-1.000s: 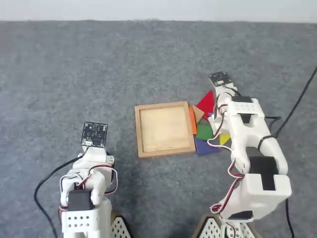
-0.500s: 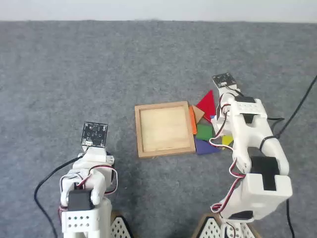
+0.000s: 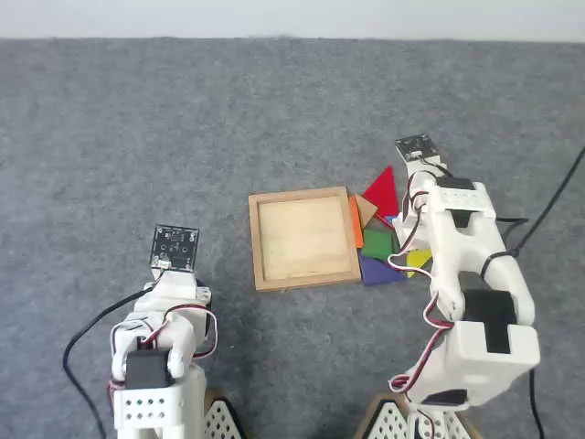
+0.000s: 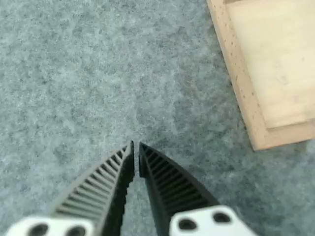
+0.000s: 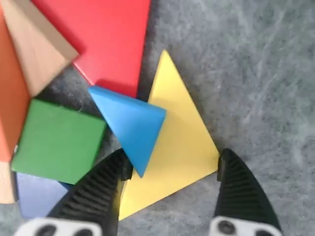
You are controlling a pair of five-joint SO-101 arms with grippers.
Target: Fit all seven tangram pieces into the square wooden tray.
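The square wooden tray [image 3: 305, 238] lies mid-table with nothing in it; its corner [image 4: 261, 73] shows in the left wrist view. The pieces cluster against its right side: orange strip [image 3: 355, 220], tan triangle [image 3: 366, 208], red triangle [image 3: 382, 190], green square [image 3: 377, 242], purple piece [image 3: 379, 269], yellow triangle [image 3: 417, 258]. My right gripper [image 5: 170, 169] stands open over the yellow triangle [image 5: 172, 147], one finger each side. A blue triangle [image 5: 132, 123] lies on top of the yellow one, beside the green square [image 5: 58, 141] and the red triangle [image 5: 106, 37]. My left gripper [image 4: 136, 150] is shut above bare carpet.
Grey carpet covers the table, with wide free room left of and behind the tray. The right arm [image 3: 466, 265] hangs over the right part of the pile. The left arm [image 3: 160, 338] sits at the front left, away from the tray.
The right arm has drifted slightly to the right and toward the front, over the pile. The left arm has not moved.
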